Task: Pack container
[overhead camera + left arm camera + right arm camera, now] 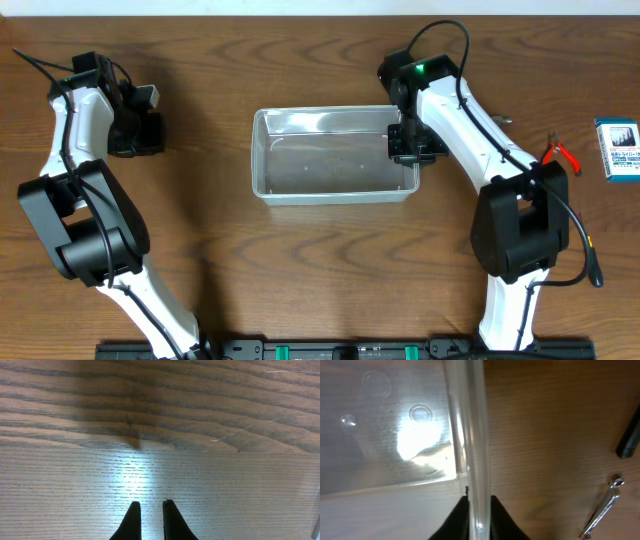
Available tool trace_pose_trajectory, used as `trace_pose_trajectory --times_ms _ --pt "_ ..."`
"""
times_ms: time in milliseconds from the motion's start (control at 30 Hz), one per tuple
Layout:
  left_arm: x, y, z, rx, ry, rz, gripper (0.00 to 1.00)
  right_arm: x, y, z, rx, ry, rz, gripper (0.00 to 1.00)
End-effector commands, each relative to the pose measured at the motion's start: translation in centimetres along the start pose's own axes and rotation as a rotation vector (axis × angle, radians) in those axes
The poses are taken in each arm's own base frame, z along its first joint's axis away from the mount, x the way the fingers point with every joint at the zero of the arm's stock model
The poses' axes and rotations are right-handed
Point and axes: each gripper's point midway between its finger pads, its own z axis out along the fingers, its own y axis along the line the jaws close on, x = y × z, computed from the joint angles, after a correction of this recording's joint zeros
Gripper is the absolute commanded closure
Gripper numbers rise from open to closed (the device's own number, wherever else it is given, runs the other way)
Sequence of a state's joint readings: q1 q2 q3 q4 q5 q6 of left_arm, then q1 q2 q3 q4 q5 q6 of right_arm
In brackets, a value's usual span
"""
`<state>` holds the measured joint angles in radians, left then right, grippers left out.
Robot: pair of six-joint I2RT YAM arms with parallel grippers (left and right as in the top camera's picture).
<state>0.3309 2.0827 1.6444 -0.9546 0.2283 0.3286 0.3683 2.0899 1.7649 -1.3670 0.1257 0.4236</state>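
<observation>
The right hand (479, 502) is opening its grip on the container (330, 195). In the right wrist view the clear rim of its wall is seen passing between the two fingers, which lie against it on either side. From overhead, this grasp is placed near the middle of the container's right short wall. The left hand (149, 505) is clenched on nothing, its fingertips nearly touching above bare wood, well to the left of the container.

The container is set at the middle of the tabletop (320, 280), open side up. Its long axis is laid across the overhead view from left to right, and its short ends are turned toward the two arms. A glare of light is reflected from its clear floor.

A slim silvery metal tool (602, 510) is seen lying near the right hand. Farther right, red-handled pliers (560, 152) and a blue-and-white box (618, 150) are placed. The tabletop is finished in dark brown wood with a marked grain.
</observation>
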Motion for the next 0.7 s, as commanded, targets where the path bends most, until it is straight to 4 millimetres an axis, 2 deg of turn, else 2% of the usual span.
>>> trace_pose_trajectory --times_ms 0,67,167,333,400,433,467,500,567,667 --pt "0.4 0.2 0.3 -0.008 0.017 -0.015 0.94 -0.3 -1.3 -2.3 0.004 -0.076 -0.001 0.78" --pt "0.4 0.2 0.3 -0.008 0.018 -0.016 0.93 -0.3 -1.4 -3.2 -0.007 -0.102 0.003 0.69" --pt "0.4 0.1 0.3 -0.008 0.018 -0.023 0.93 -0.2 -1.6 -4.4 -0.02 -0.13 0.007 0.62" --pt "0.4 0.1 0.3 -0.008 0.018 -0.03 0.93 0.1 -1.9 -6.1 -0.039 -0.173 0.015 0.61" --pt "0.4 0.2 0.3 -0.008 0.018 -0.03 0.83 0.2 -2.1 -7.1 -0.051 -0.2 0.019 0.52" --pt "0.4 0.2 0.3 -0.009 0.017 -0.03 0.75 0.3 -2.2 -7.7 -0.057 -0.215 0.022 0.48" --pt "0.4 0.2 0.3 -0.009 0.017 -0.029 0.68 0.3 -2.4 -8.4 -0.065 -0.236 0.03 0.39" --pt "0.4 0.2 0.3 -0.009 0.016 -0.029 0.64 0.3 -2.7 -9.2 -0.076 -0.26 0.039 0.23" --pt "0.3 0.2 0.3 -0.01 0.013 -0.029 0.57 0.2 -3.3 -10.7 -0.094 -0.301 0.058 0.17" --pt "0.2 0.2 0.3 -0.011 0.009 -0.029 0.56 0.3 -5.0 -13.1 -0.119 -0.368 0.102 0.14"
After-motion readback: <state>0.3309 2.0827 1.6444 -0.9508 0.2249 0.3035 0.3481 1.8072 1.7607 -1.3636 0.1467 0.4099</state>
